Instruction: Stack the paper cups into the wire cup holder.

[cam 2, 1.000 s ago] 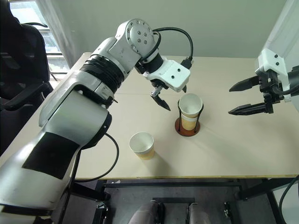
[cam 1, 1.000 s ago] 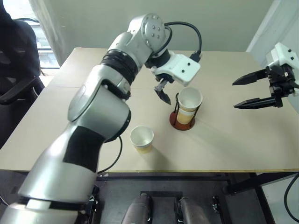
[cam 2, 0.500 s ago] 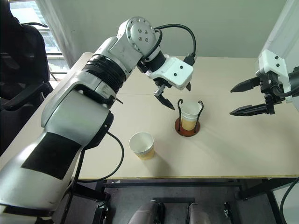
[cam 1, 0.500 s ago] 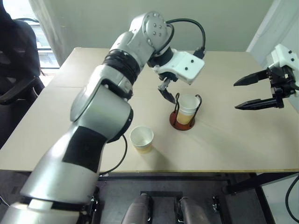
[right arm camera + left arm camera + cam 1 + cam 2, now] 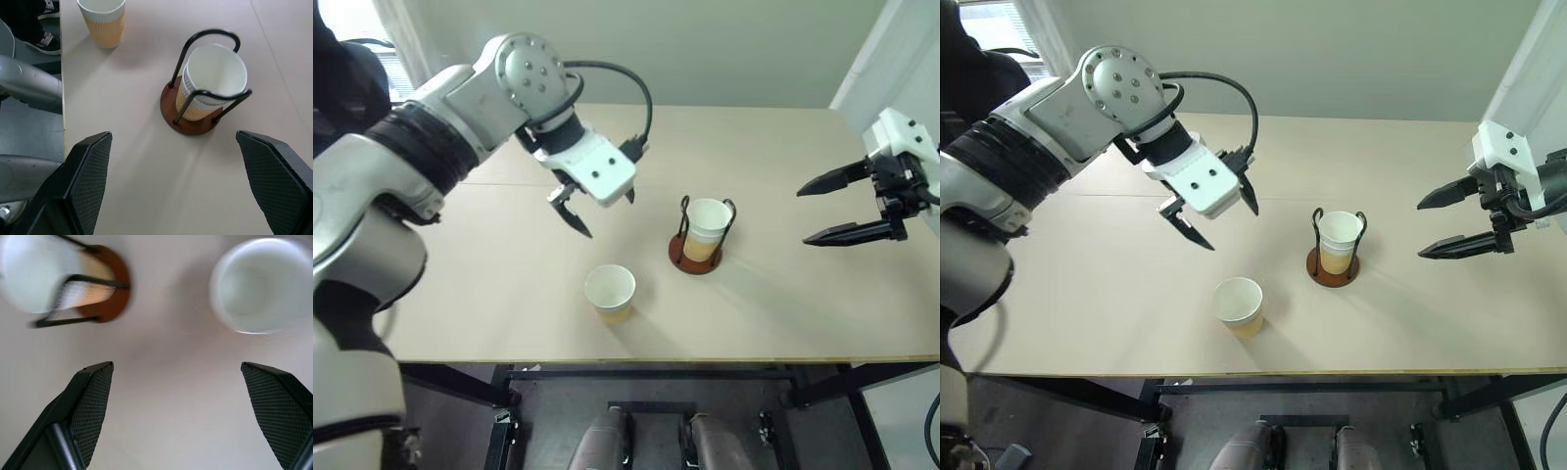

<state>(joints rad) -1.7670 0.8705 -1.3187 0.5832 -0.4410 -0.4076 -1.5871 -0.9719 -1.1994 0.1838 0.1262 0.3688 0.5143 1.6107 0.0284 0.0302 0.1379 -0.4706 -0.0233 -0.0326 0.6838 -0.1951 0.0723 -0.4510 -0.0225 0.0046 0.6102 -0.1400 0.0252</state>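
Your left gripper [image 5: 576,210] and right gripper [image 5: 830,207] both hang released, empty. Nested paper cups [image 5: 708,223] sit in the wire cup holder [image 5: 695,255]; a loose cup [image 5: 611,292] stands at its 8 o'clock.

Left tool [image 5: 576,206] swung away from the wire cup holder [image 5: 695,257] toward the robot's left, top cup [image 5: 708,219] dropped into the holder's stack

table [image 5: 489,294]: beige | wall [image 5: 724,49]: pale green | window [image 5: 342,20]: bright | chair [image 5: 969,69]: black
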